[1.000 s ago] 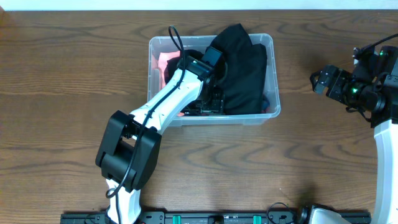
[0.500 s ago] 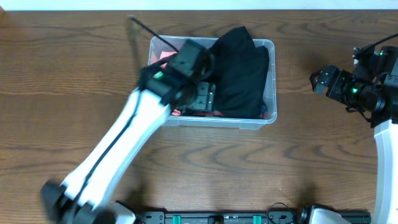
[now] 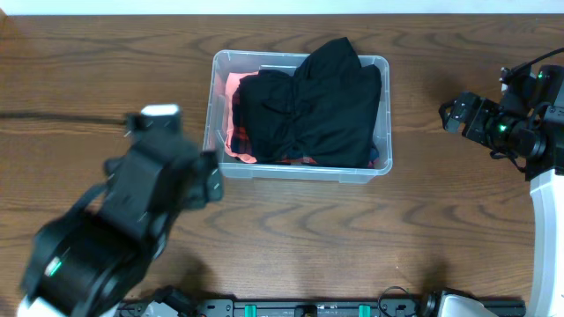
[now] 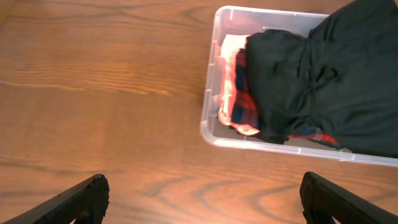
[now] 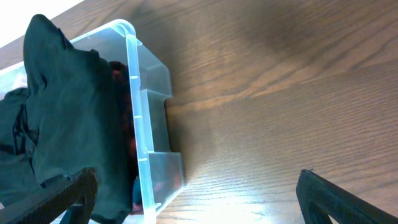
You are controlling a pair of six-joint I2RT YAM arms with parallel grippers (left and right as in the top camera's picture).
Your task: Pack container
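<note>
Left arm (image 3: 145, 189) — black, bulky; right arm (image 3: 520, 128) — black, green LEDs.

We look down on a dark brown wood-grain table (image 3: 458, 220) that fills nearly every view. A thin white strip (image 3: 282, 6) runs beyond its far edge, and a black rail (image 3: 308, 308) lines the near edge. The wood gleams palely in the right wrist view.

container (image 3: 385, 123) mid-table, clothes (image 3: 313, 110) inside

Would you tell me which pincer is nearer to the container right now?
Left. The left pincer hangs raised just off the front-left corner of the container; the right pincer sits farther off, beyond its right side.
</note>
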